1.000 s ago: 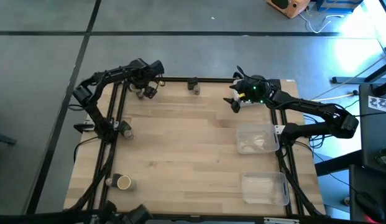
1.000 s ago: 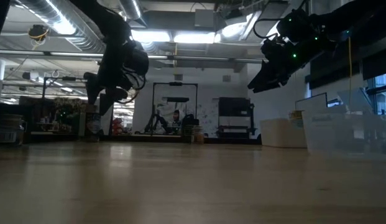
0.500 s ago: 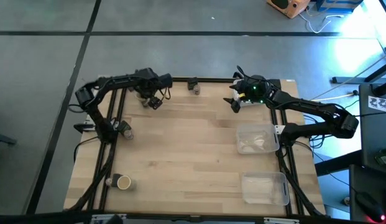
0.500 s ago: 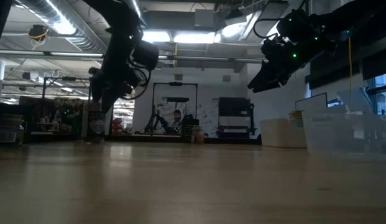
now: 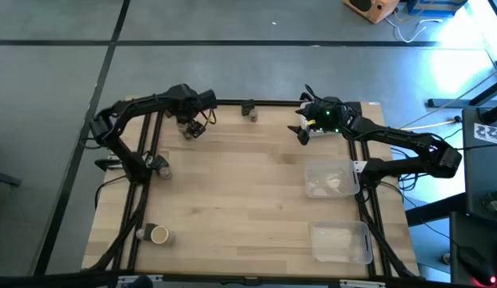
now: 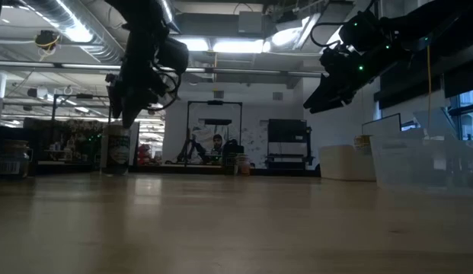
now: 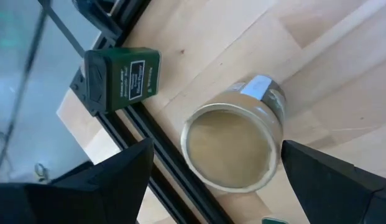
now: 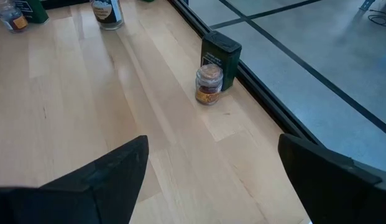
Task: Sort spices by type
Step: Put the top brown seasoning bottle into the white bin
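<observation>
Pale wood planks form the table (image 5: 248, 192), framed in black rail on a grey floor; the low view shows a workshop room beyond. Two clear trays (image 5: 331, 178) (image 5: 340, 242) sit along the right edge. Spices counted: tan-topped jars, three visible (image 5: 159, 234) (image 5: 163, 167) (image 7: 233, 148); dark blocky tins, at least three; one small round jar (image 8: 209, 84) touching the far-edge tin. Left gripper (image 5: 192, 122) hangs released, fingers spread, over the far-left jar. Right gripper (image 5: 302, 131) waits far right, fingers apart, holding nothing.
</observation>
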